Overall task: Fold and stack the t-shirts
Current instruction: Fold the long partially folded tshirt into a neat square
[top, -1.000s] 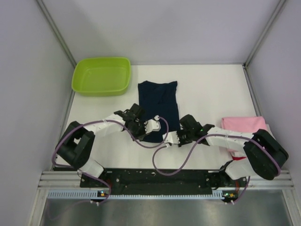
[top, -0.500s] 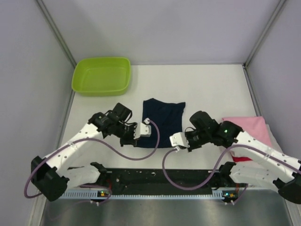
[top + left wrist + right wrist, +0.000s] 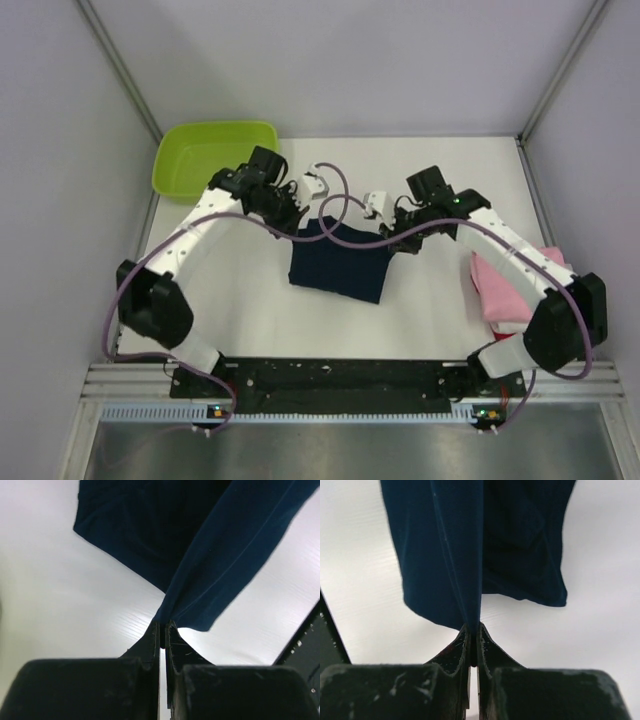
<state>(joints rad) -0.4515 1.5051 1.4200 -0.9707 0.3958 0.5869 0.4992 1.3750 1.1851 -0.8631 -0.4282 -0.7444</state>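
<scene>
The dark navy t-shirt (image 3: 338, 268) hangs folded over above the white table between my two arms. My left gripper (image 3: 296, 228) is shut on the shirt's left hem corner, and my right gripper (image 3: 398, 240) is shut on its right hem corner. In the left wrist view the navy t-shirt (image 3: 215, 555) runs out of my pinched gripper (image 3: 162, 626) and hangs taut above the table. The right wrist view shows the same: the navy cloth (image 3: 445, 550) is clamped in my gripper (image 3: 474, 628). A folded pink t-shirt (image 3: 512, 288) lies at the right.
A lime green tub (image 3: 205, 158) stands at the far left corner of the table (image 3: 240, 300), just behind my left arm. Grey walls close in the left, right and far sides. The black rail (image 3: 340, 375) with both arm bases runs along the near edge.
Both arms have swung from the near edge toward the far side, carrying the navy shirt's hem with them. The shirt has doubled over on itself and now looks shorter.
</scene>
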